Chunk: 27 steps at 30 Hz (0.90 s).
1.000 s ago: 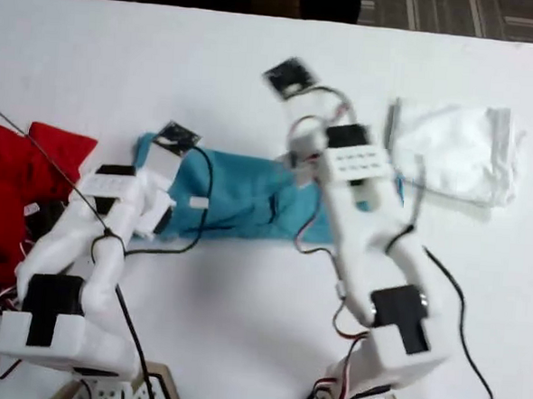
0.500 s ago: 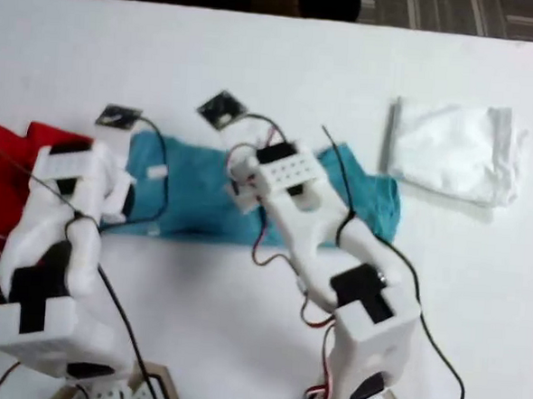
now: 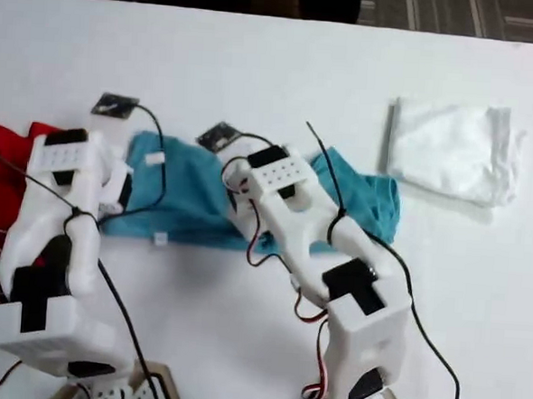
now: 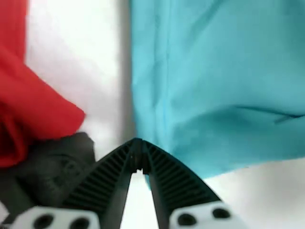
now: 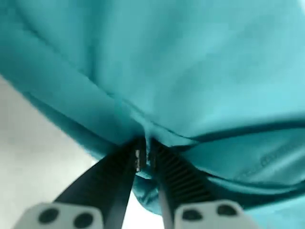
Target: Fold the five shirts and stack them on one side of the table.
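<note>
Looking down on a white table (image 3: 257,63), with dark floor (image 3: 441,11) showing past its far edge. Finding a teal shirt (image 3: 190,195) lying rumpled mid-table between both arms, a folded white shirt (image 3: 450,152) well apart on the right, and a red shirt (image 3: 1,174) at the left edge. Pinching a raised teal fold in the right end effector (image 5: 143,150), clamped tight. Holding the left end effector (image 4: 137,150) closed, tips meeting at the teal shirt's edge. Not showing whether it is gripping cloth.

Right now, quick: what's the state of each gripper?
Left gripper: closed, apparently pinching the teal shirt at its edge.
Right gripper: closed, holding a fold of the teal shirt.
</note>
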Each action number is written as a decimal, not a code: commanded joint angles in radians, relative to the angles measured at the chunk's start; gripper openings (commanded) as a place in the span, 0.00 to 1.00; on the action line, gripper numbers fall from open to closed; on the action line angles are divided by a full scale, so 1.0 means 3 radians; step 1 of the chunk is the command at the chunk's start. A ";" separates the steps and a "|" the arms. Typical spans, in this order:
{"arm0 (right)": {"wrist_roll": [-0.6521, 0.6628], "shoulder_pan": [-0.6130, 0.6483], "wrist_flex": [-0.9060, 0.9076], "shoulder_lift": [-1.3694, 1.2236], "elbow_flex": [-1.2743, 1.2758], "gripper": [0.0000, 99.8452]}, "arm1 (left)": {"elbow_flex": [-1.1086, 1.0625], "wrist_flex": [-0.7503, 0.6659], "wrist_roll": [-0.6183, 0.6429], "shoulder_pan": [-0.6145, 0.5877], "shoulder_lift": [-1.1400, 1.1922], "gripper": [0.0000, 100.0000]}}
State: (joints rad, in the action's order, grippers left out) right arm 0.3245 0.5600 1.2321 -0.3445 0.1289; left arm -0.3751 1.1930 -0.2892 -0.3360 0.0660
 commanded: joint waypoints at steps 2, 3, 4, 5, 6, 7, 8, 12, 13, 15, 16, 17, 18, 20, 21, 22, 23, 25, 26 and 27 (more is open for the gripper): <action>0.0066 -0.0023 0.0187 0.0488 -0.0113 0.02 | 0.0412 0.0174 0.0020 -0.0031 -0.0036 0.03; 0.0107 -0.0033 0.0176 0.0550 -0.0113 0.02 | 0.0453 0.0179 0.0020 -0.0020 -0.0036 0.03; 0.0138 -0.0049 0.0166 0.0601 -0.0118 0.02 | 0.0468 0.0179 0.0020 -0.0020 -0.0036 0.03; 0.0143 -0.0079 0.0156 0.0652 -0.0118 0.02 | 0.0468 0.0169 0.0020 -0.0015 -0.0031 0.03; 0.0128 -0.0110 0.0110 0.0698 -0.0118 0.02 | 0.0458 0.0159 0.0020 -0.0015 -0.0031 0.03; 0.0128 -0.0156 0.0069 0.0749 -0.0118 0.02 | 0.0453 0.0159 0.0020 -0.0010 -0.0026 0.03; 0.0128 -0.0228 0.0043 0.0811 -0.0118 0.02 | 0.0453 0.0159 0.0026 0.0015 -0.0026 0.03; 0.0138 -0.0611 -0.0003 0.1087 -0.0123 0.02 | 0.0453 0.0169 0.0133 0.0184 -0.0026 0.03; 0.0143 -0.0703 0.0023 0.1164 -0.0113 0.02 | 0.0453 0.0174 0.0184 0.0245 -0.0026 0.03; 0.0159 -0.0826 0.0233 0.1261 -0.0113 0.02 | 0.0453 0.0174 0.0256 0.0378 -0.0026 0.03; 0.0230 -0.0846 0.0366 0.1291 -0.0092 0.02 | 0.0453 0.0174 0.0281 0.0450 -0.0026 0.03; 0.0332 -0.0846 0.0499 0.1297 -0.0061 0.02 | 0.0453 0.0174 0.0307 0.0522 -0.0026 0.03; 0.0460 -0.0846 0.0596 0.1297 -0.0015 0.02 | 0.0453 0.0159 0.0327 0.0583 -0.0026 0.03; 0.0604 -0.0857 0.0611 0.1297 0.0123 0.02 | 0.0453 0.0148 0.0358 0.0690 -0.0026 0.03; 0.0614 -0.0872 0.0545 0.1297 0.0189 0.02 | 0.0448 0.0123 0.0363 0.0731 -0.0026 0.03; 0.0614 -0.0887 0.0453 0.1297 0.0256 0.02 | 0.0448 0.0097 0.0363 0.0757 -0.0026 0.03; 0.0614 -0.0892 0.0335 0.1291 0.0327 0.02 | 0.0448 0.0072 0.0363 0.0767 -0.0026 0.03; 0.0614 -0.0882 0.0049 0.1256 0.0471 0.02 | 0.0448 0.0031 0.0363 0.0772 -0.0020 0.03; 0.0614 -0.0877 -0.0079 0.1210 0.0511 0.02 | 0.0448 0.0031 0.0363 0.0772 -0.0020 0.03; 0.0614 -0.0877 -0.0202 0.1138 0.0527 0.02 | 0.0448 0.0031 0.0363 0.0777 -0.0020 0.03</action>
State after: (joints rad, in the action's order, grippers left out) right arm 0.5010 0.3023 1.2674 -0.0146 0.2793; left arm -0.2754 1.2206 -0.1864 -0.1135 0.0660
